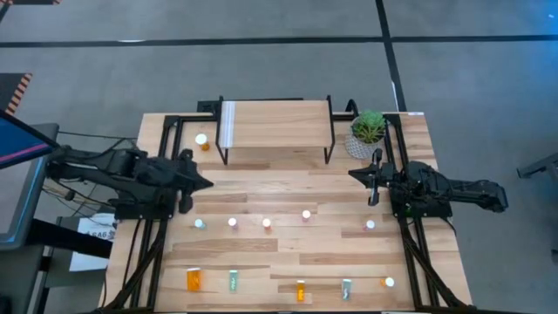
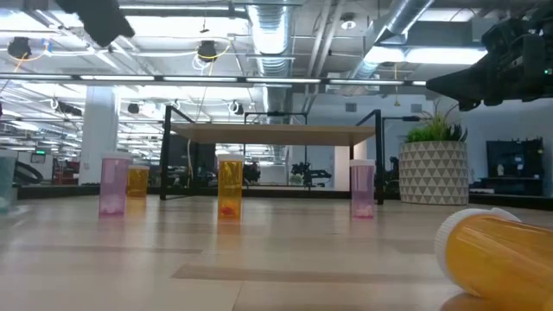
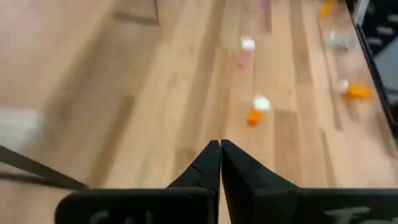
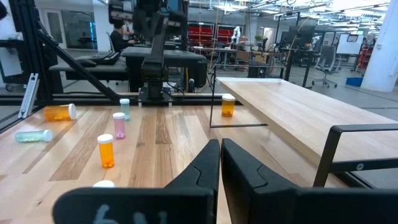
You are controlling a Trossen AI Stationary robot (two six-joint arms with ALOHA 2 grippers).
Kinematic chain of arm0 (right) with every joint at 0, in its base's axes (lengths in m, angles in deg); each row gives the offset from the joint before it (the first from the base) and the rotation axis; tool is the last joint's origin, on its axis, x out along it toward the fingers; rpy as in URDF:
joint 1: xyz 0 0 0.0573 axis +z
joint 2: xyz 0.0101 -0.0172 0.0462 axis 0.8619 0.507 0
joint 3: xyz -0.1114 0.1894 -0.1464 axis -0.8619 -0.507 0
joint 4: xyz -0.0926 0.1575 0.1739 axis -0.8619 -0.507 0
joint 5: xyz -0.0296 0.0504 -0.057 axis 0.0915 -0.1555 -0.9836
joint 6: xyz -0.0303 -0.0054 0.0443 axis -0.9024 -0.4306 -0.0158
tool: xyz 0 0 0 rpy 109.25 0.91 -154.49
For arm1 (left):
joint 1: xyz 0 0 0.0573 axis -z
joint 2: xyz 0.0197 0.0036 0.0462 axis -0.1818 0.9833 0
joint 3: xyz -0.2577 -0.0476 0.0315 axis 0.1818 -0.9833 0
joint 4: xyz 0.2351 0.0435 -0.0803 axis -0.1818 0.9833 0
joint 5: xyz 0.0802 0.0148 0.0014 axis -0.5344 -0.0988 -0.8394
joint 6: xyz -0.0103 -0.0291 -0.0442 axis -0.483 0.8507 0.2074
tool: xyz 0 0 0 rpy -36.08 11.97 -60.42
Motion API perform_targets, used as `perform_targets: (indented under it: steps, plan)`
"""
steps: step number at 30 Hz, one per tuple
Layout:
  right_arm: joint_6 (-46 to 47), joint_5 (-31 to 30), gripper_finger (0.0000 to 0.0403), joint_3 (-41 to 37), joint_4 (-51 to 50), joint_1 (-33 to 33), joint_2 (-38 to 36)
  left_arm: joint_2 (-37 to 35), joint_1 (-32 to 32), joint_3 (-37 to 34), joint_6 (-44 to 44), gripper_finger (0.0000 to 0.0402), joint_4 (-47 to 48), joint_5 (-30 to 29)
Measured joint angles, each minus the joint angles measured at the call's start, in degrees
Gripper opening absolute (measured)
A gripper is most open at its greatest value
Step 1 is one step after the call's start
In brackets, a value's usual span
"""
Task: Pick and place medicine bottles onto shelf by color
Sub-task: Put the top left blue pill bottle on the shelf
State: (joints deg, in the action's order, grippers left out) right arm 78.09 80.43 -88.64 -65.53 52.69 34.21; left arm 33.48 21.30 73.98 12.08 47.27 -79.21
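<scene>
**Bottles on table, shelf top bare, both grippers closed on nothing**

Bottles (image 1: 267,223) are being left scattered over the table (image 1: 288,187): a row of upright ones across the middle, a second row near the front edge with a large orange bottle (image 1: 193,280) lying down at its left. One orange bottle (image 1: 202,140) is standing just beside the shelf's left legs. The shelf (image 1: 275,124) is sitting at the table's back edge; nothing is being carried on its plank. A plant (image 1: 367,133) is standing just right of it.

Left gripper (image 1: 207,183) is being held above the table's left side, jaws pressed together, nothing pinched. Right gripper (image 1: 355,174) is being held near the plant, jaws almost touching, nothing between them.
</scene>
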Motion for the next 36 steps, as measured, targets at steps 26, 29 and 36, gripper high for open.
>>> perform_targets:
  steps: [26,29,36]
  plan:
    - [-0.01,0.00,0.0040,-0.01,0.04,0.01,0.00,7.92,26.62,-14.03,31.60,0.0219,6.23,0.15]
    - [-0.01,0.00,0.0040,-0.01,0.04,0.00,0.00,10.39,28.46,-14.20,32.00,0.0218,6.17,-0.57]
    - [0.00,0.01,0.0040,0.01,0.02,0.00,-0.01,16.75,30.85,-14.31,33.91,0.0222,5.91,-3.04]
